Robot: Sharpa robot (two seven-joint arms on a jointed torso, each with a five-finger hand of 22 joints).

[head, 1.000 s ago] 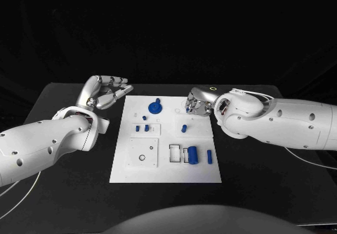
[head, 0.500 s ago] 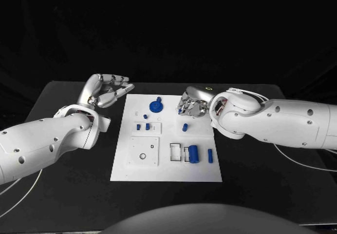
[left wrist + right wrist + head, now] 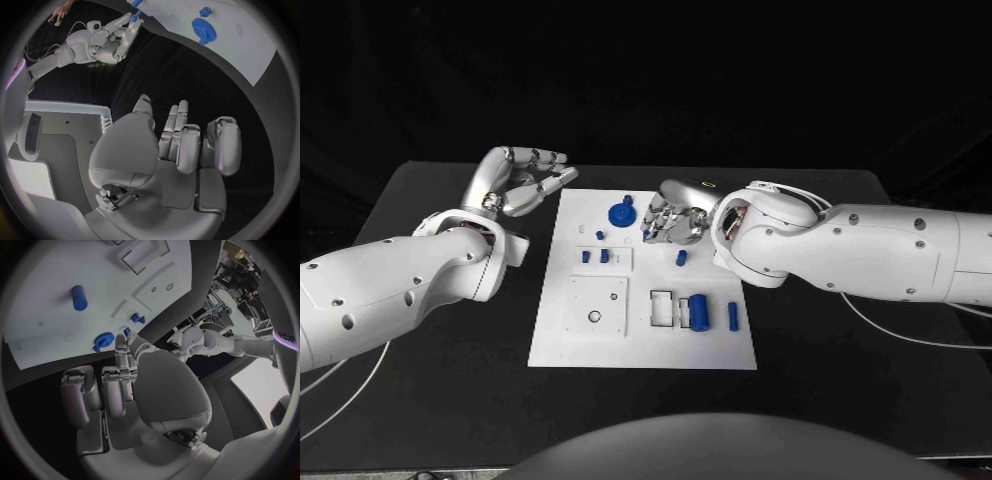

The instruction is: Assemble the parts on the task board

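The white task board [image 3: 646,340] lies in the middle of the black table. A blue gear [image 3: 623,213] stands near its far edge, and small blue pegs [image 3: 594,258] sit below it. A lone peg [image 3: 681,258] is mid-board, with a thick blue cylinder [image 3: 698,314] and a thin peg [image 3: 731,316] nearer me. My right hand [image 3: 668,218] hovers over the far part of the board, just right of the gear [image 3: 103,341]. Its fingertips pinch a small blue part [image 3: 135,15]. My left hand [image 3: 519,182] is raised beside the board's far left corner, fingers loosely bent, holding nothing.
The board has a square recess with a hole [image 3: 594,318] at its near left and a rectangular frame [image 3: 661,312] beside the cylinder. Black table [image 3: 444,400] surrounds the board on all sides. My right forearm [image 3: 848,250] lies across the table's right side.
My right hand has moved left across the board's far part, ending close beside the gear. The left hand has stayed beside the far left corner.
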